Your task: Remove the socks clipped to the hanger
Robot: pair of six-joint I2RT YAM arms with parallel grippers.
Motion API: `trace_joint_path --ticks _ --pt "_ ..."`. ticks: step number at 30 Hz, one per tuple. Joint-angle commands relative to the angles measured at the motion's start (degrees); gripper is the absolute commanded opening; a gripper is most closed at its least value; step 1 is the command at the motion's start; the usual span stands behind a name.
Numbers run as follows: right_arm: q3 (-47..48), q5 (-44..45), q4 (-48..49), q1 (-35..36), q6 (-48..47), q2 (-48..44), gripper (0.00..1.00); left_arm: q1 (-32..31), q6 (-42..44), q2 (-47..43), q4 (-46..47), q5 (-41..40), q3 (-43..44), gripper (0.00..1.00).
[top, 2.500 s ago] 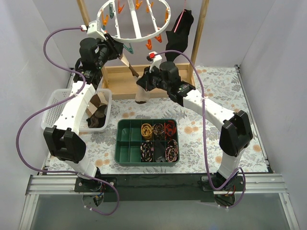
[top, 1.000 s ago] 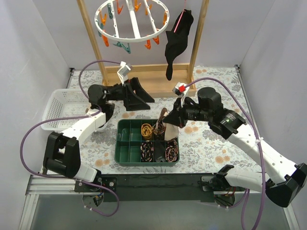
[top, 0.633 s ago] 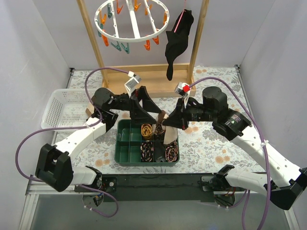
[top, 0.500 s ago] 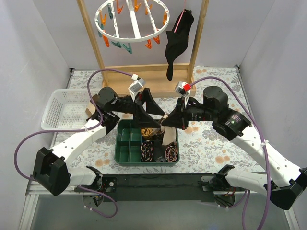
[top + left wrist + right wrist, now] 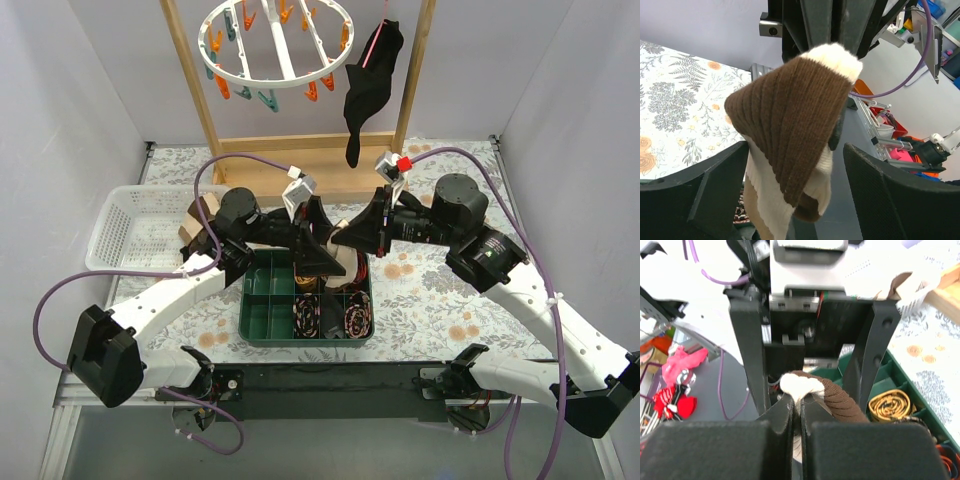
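Observation:
A brown sock [image 5: 790, 130] with cream toe and cuff hangs over the green tray [image 5: 245, 300]. My right gripper [image 5: 801, 412] is shut on its cream tip [image 5: 799, 384]. Seen from above, the right gripper [image 5: 352, 238] meets my left gripper [image 5: 335, 250] head-on. The left gripper [image 5: 797, 195] is open, its fingers [image 5: 900, 195] standing either side of the hanging sock. The white ring hanger [image 5: 275, 45] with orange and teal pegs hangs at the top, with no socks showing on it. Tan socks [image 5: 195, 222] lie in the white basket [image 5: 125, 225].
A black garment with a pink strip [image 5: 370, 75] hangs by the right wooden post [image 5: 410, 80]. Rolled sock bundles [image 5: 345, 318] fill the tray's right compartments. A wooden base frame [image 5: 270, 165] stands behind the arms.
My left gripper swung from the basket side to the tray and now straddles the sock. The right gripper carried the sock from the hanger to above the tray and raised it slightly.

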Motion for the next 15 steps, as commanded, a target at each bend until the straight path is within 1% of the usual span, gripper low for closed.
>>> trace_joint_path --ticks 1,3,4,5,6,7,8,9,10,11,12,14,15 --pt "-0.13 1.69 7.07 0.15 2.91 -0.55 0.01 -0.76 -0.29 0.04 -0.37 -2.50 0.20 0.66" --pt "-0.57 2.31 7.34 0.15 3.18 -0.73 0.01 -0.76 0.06 -0.05 -1.86 -4.43 0.38 0.56" --pt "-0.84 2.66 7.34 0.15 3.18 -0.90 0.01 -0.76 0.93 -0.14 -4.13 -5.49 0.73 0.43" --pt "-1.10 3.10 7.25 0.15 3.18 -1.08 0.02 -0.76 1.55 -0.31 -5.46 -6.37 0.99 0.37" --pt "-1.36 3.97 7.08 0.15 3.00 -1.17 0.07 -0.76 2.43 -0.49 -7.04 -7.42 1.34 0.29" --pt "-1.71 4.50 6.73 0.15 3.00 -1.60 0.10 -0.76 3.13 -0.57 -8.62 -9.78 1.69 0.21" --pt "-1.89 5.12 6.20 0.15 2.65 -1.69 0.14 -0.76 5.06 -0.66 -12.47 -11.11 2.57 0.03" --pt "-1.98 6.60 5.59 0.15 2.48 -1.87 0.20 -0.67 5.94 -1.10 -14.42 -14.60 3.01 0.00" --pt "-1.98 7.58 3.93 0.15 2.13 -2.13 0.25 -0.58 7.43 -1.28 -17.66 -16.03 3.27 0.00" --pt "-1.81 8.46 3.04 0.15 1.78 -2.22 0.33 -0.32 8.06 -1.45 -18.91 -17.44 3.80 0.00" --pt "-1.72 10.55 2.08 0.15 0.99 -2.31 0.34 0.47 8.41 -1.98 -19.96 -18.23 3.80 0.00" --pt "-1.28 13.55 -1.17 0.15 0.37 -2.92 0.47 1.79 8.50 -2.59 -21.82 -19.91 3.63 0.00" --pt "-1.19 16.61 -2.49 0.15 -0.16 -3.36 0.49 3.53 8.33 -3.29 -22.43 -20.43 3.72 0.00"
